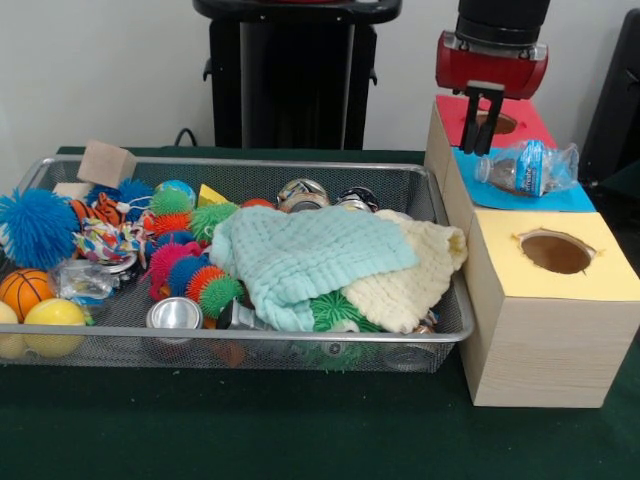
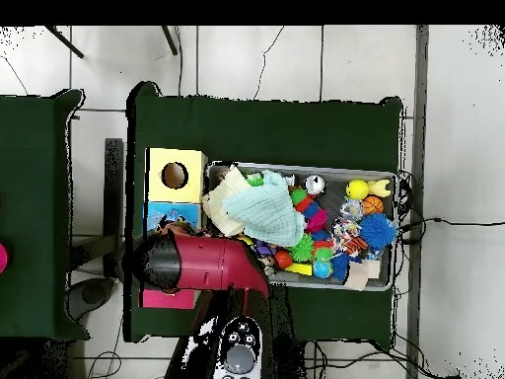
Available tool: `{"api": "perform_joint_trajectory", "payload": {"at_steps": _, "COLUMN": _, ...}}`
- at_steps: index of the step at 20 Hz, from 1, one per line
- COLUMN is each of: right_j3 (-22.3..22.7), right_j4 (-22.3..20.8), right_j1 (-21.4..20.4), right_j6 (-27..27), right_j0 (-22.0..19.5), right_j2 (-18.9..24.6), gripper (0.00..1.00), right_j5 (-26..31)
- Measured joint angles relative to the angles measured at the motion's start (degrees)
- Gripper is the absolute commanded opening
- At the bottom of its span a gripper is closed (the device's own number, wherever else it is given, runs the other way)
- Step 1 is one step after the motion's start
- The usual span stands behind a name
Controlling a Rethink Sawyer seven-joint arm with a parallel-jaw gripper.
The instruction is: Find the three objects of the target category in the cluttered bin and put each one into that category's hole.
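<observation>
Gripper (image 1: 484,118) hangs over the bin-side edge of the blue box top, black fingers (image 1: 492,122) pointing down, narrow gap between them, nothing held. Red-top hole (image 1: 497,123) sits directly behind the tips, partly masked by them.

Plastic bottle (image 1: 527,167) lies on its side on the blue box top (image 1: 560,198), just below and to the right of the gripper in front view, not touching it. Blue-top hole can't be seen; bottle is over that area. Yellow box top (image 1: 600,262) further toward the camera from gripper, its round hole (image 1: 556,252) open and unobstructed.

Wire bin (image 1: 440,335) is beside the boxes, left of and below gripper in front view. Mint cloth (image 1: 305,255) and cream cloth (image 1: 415,275) overlap and cover much of the bin's box-side half, hiding items beneath. Metal cans (image 1: 303,192) sit at bin rim nearest gripper. Farther away: spiky balls (image 1: 36,226), small basketball (image 1: 22,290), yellow ball (image 1: 54,318), wood block (image 1: 105,163).

Overhead: red arm (image 2: 212,265) covers the red top and part of the blue.
</observation>
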Motion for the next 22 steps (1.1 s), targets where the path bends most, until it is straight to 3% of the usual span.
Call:
{"api": "perform_joint_trajectory", "payload": {"at_steps": 14, "right_j3": 0.2, "right_j4": 0.0, "right_j1": -0.4, "right_j6": 0.0, "right_j0": 1.3, "right_j2": 0.1, "gripper": 0.00, "right_j5": 0.0}}
{"api": "perform_joint_trajectory", "payload": {"at_steps": 22, "right_j3": 0.2, "right_j4": 0.0, "right_j1": 0.2, "right_j6": 0.0, "right_j0": 4.6, "right_j2": 0.1, "gripper": 0.00, "right_j5": 0.0}}
